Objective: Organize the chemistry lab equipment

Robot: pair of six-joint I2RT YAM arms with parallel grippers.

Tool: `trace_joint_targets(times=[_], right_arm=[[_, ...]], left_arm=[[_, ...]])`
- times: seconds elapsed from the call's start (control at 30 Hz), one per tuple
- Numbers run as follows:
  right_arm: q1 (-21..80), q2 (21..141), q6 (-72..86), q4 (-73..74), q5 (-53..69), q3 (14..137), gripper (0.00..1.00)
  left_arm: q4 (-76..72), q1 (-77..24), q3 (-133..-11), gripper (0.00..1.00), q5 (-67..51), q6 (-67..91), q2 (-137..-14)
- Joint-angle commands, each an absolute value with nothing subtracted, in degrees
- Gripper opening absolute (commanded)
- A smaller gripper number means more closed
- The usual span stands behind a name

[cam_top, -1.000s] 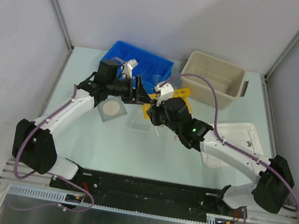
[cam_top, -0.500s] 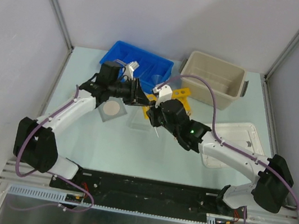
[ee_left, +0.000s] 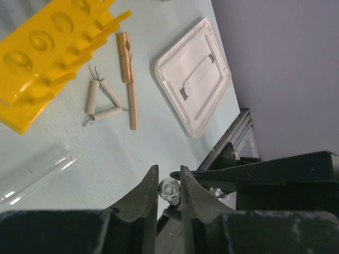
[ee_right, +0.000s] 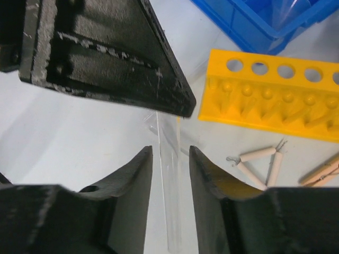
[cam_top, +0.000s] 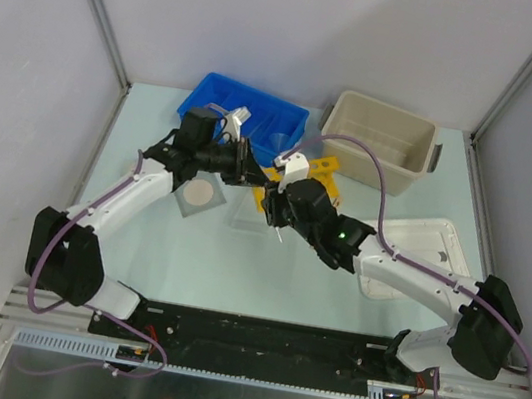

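Found the left gripper (ee_left: 168,174) closed almost fully on a small clear round piece (ee_left: 169,189), pinched between both fingers. Took it for possibly one end of a tube, too close and blurred to settle.

Found the right gripper (ee_right: 169,153) partly open, set either side of a clear tube (ee_right: 170,211), with a sliver of gap left on each side and no plain contact. Saw both grippers nearly tip to tip over the middle of the desk (cam_top: 235,266).

Noted the yellow holed test-tube rack (ee_right: 270,103) on the desk just beyond them, near the blue divided bin (ee_right: 249,26). Noted the wire triangle (ee_right: 257,154) and the wooden clamp stick (ee_left: 128,79) lying just beside each other and next to the rack.

Spotted the square gauze (cam_top: 201,192) flat beside the left forearm. Spotted the white lid (ee_left: 193,79) well off to the right, in front of the beige tub (cam_top: 381,142).
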State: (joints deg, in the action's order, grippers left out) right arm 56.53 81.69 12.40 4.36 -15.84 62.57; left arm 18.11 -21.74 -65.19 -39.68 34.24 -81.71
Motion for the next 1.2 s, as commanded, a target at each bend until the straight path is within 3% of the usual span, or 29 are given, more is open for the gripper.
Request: trace_joint_targets(times=[0.0, 0.3, 0.5, 0.77, 1.17], right_arm=[[56.56, 77.13, 14.13, 5.01, -17.86, 60.86, 0.43], [55.42, 68.72, 16.16, 7.79, -14.52, 55.88, 0.73], [53.13, 60.95, 18.06, 10.08, -14.31, 51.77, 0.97], [50.93, 50.55, 19.1, 13.9, -16.56, 46.66, 0.99], [45.38, 42.09, 19.98, 17.21, -15.77, 43.84, 0.99]], left_arm=[[16.42, -23.25, -69.65, 0.1, -36.63, 30.27, -82.64], [16.43, -26.19, -76.0, 0.1, -30.55, 25.55, -85.04], [16.37, -30.33, -80.29, 0.1, -19.31, 16.75, -86.2], [15.96, -37.01, -88.57, 0.13, -2.11, 3.11, -92.64], [13.54, -38.91, -90.93, 0.14, 8.79, -3.35, -98.69]])
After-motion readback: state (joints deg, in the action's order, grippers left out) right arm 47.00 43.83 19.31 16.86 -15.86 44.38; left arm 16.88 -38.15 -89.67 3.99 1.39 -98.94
